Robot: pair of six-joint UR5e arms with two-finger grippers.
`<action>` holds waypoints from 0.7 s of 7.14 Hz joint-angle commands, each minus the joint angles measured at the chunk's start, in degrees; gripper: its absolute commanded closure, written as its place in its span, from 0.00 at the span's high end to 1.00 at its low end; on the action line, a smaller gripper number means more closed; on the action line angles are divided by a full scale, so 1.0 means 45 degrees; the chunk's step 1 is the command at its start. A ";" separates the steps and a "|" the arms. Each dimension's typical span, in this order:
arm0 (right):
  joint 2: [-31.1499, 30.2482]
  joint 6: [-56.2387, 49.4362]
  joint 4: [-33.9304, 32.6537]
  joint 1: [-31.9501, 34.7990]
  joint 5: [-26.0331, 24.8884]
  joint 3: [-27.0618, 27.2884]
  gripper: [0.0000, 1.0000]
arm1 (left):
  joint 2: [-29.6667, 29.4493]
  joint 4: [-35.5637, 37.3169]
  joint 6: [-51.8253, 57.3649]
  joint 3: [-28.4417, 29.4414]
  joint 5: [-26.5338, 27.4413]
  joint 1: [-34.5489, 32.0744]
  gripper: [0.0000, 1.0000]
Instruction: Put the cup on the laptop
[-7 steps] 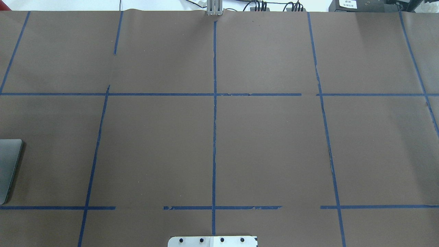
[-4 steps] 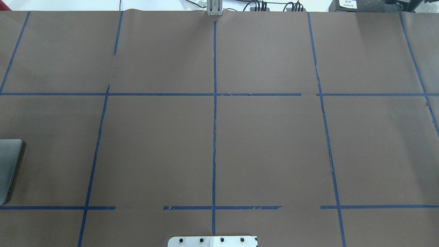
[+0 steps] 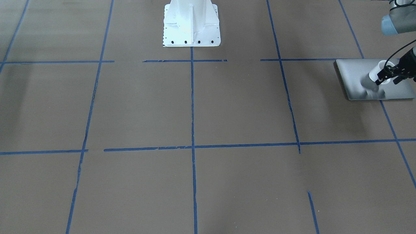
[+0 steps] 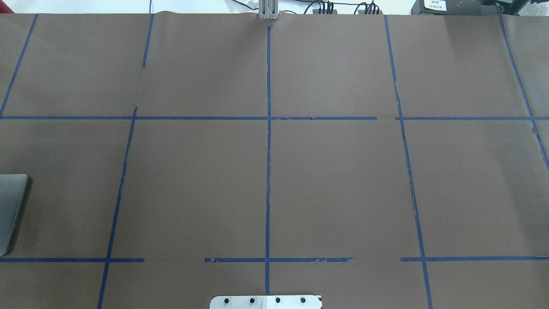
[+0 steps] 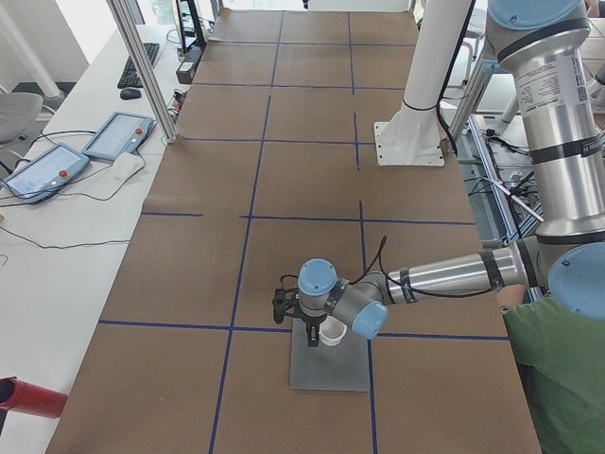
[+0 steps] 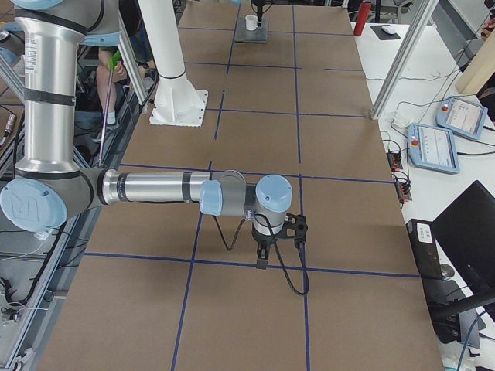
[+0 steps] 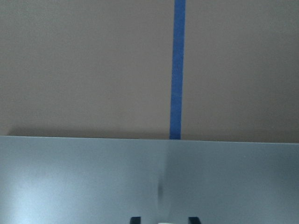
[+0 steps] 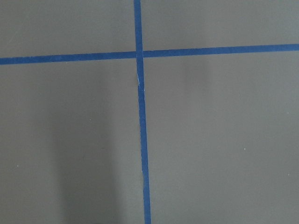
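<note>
The left end effector (image 3: 387, 78) has its two black fingers opening at the rim of a small white tapered cup (image 3: 373, 75), releasing it from above. In the left wrist view only the fingertips (image 7: 135, 220) show at the bottom border, with a sliver of white between them. The cup is over the lid of a thin silver-grey rectangular laptop (image 3: 352, 76), inside its outline. Bare lid shows on the side toward the tabletop's middle and on the operators' side. A soft shadow lies on the lid beside the cup, and I cannot tell whether its base touches the metal or hangs just above it.

The laptop lies flat at the robot's left end of the brown paper-covered tabletop (image 3: 227, 107). Its robot-side edge runs just beside a line of the blue tape grid (image 3: 192, 104). From overhead only one rounded corner strip of the laptop (image 4: 10, 210) comes in at the border.

A broad stretch of taped brown paper runs from the laptop past the white pedestal base (image 3: 191, 24) toward the other end. There the right end effector (image 6: 263, 261) hangs pointing down over a tape line, well apart from the laptop. Its fingers are apart.
</note>
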 commanded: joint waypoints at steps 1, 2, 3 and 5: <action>0.0000 0.0000 0.0000 0.0000 0.0000 0.0000 1.00 | -0.0578 0.0286 0.0991 0.0191 -0.0421 0.0000 1.00; 0.0000 0.0000 0.0000 0.0000 0.0000 0.0000 1.00 | -0.0852 0.1312 0.1869 0.0134 -0.0560 -0.0038 1.00; 0.0000 0.0000 0.0000 0.0000 0.0000 0.0000 1.00 | -0.1145 0.2618 0.3386 0.0037 -0.0542 -0.0271 1.00; 0.0000 0.0000 0.0000 0.0000 0.0000 0.0000 1.00 | -0.1926 0.5040 0.6413 0.0017 -0.0503 -0.1808 1.00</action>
